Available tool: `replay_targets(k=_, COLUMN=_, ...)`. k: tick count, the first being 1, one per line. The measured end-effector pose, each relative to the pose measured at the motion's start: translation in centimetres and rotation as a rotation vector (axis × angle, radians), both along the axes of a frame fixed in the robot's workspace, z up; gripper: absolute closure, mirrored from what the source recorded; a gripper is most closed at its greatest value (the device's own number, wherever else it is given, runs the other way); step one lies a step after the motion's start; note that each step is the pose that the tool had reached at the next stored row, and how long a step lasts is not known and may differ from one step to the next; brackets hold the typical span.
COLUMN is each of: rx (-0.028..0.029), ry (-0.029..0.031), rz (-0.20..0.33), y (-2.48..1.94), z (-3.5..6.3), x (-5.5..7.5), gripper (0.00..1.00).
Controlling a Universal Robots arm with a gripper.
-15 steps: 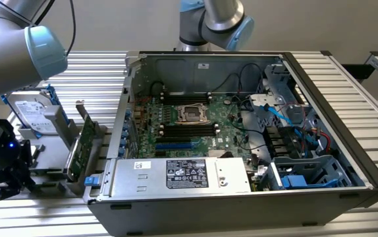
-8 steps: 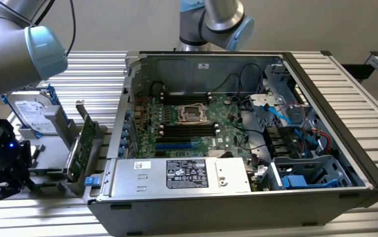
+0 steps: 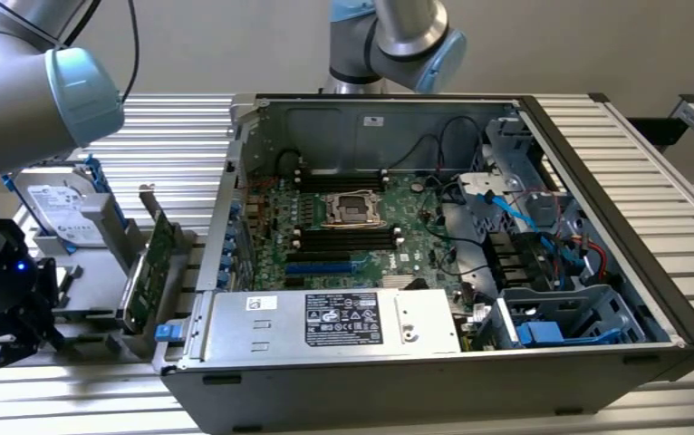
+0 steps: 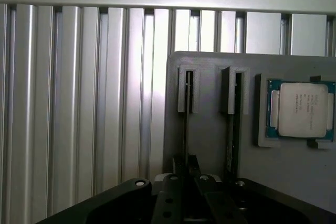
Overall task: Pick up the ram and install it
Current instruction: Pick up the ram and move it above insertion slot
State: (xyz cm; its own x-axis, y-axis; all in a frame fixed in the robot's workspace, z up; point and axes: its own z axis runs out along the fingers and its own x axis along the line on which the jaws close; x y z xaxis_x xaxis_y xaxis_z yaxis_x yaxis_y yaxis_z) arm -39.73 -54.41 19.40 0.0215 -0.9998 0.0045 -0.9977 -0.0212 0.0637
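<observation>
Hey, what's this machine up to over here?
A robot arm's pincer is down at a grey parts holder beside an open computer case. It looks closed on a RAM stick that stands edge-on in one of the holder's slots, not yet lifted out. A processor chip sits in the same holder.

You have an open computer case [image 3: 601, 172] on the ribbed worktop [image 3: 178, 136]. Its green motherboard [image 3: 277, 237] lies bare, with a silver power supply [image 3: 335, 322] beside it. At the exterior view's left, a grey holder [image 3: 87, 263] carries a hard drive [image 3: 63, 213] and an upright expansion card [image 3: 148, 272]. Your wrist view shows a processor [image 4: 302, 109] seated in a recess.
</observation>
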Motion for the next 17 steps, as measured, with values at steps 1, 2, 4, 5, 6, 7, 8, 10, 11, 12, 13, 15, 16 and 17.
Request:
replay_targets(k=1, rx=0.0, ry=0.0, rz=-0.001, y=0.0, z=0.0, x=0.0, gripper=0.86)
replay_targets(k=2, rx=0.0, ry=0.0, rz=-0.003, y=0.0, z=0.0, x=0.0, gripper=0.86)
replay_targets(k=4, rx=0.0001, ry=0.0, rz=-0.01, y=0.01, z=0.0, x=0.0, gripper=0.86)
replay_targets(k=5, rx=0.0002, ry=-0.0002, rz=-0.013, y=0.01, z=0.0, x=0.0, gripper=0.86)
replay_targets(k=6, rx=0.0003, ry=-0.0003, rz=-0.016, y=0.01, z=0.01, x=0.0, gripper=0.86)
replay_targets(k=7, rx=0.0003, ry=-0.0003, rz=-0.018, y=0.01, z=0.04, x=0.0, gripper=0.86)
replay_targets(k=8, rx=0.0002, ry=-0.0002, rz=-0.021, y=0.01, z=0.08, x=0.0, gripper=0.86)
replay_targets(k=10, rx=0.0, ry=0.0, rz=-0.025, y=0.0, z=0.16, x=0.0, gripper=0.86)
replay_targets(k=11, rx=-0.0001, ry=0.0001, rz=-0.025, y=0.0, z=0.25, x=0.0, gripper=0.86)
replay_targets(k=12, rx=0.0, ry=0.0001, rz=-0.025, y=0.0, z=0.38, x=0.0, gripper=0.86)
replay_targets(k=13, rx=0.0001, ry=0.0, rz=-0.025, y=0.0, z=0.56, x=0.0, gripper=0.86)
replay_targets(k=15, rx=0.0, ry=0.0, rz=-0.025, y=0.0, z=1.06, x=0.0, gripper=0.86)
replay_targets(k=16, rx=0.0001, ry=0.0, rz=-0.025, y=0.0, z=1.32, x=0.0, gripper=0.86)
replay_targets(k=17, rx=0.0001, ry=0.0, rz=-0.025, y=0.0, z=1.61, x=0.0, gripper=0.86)
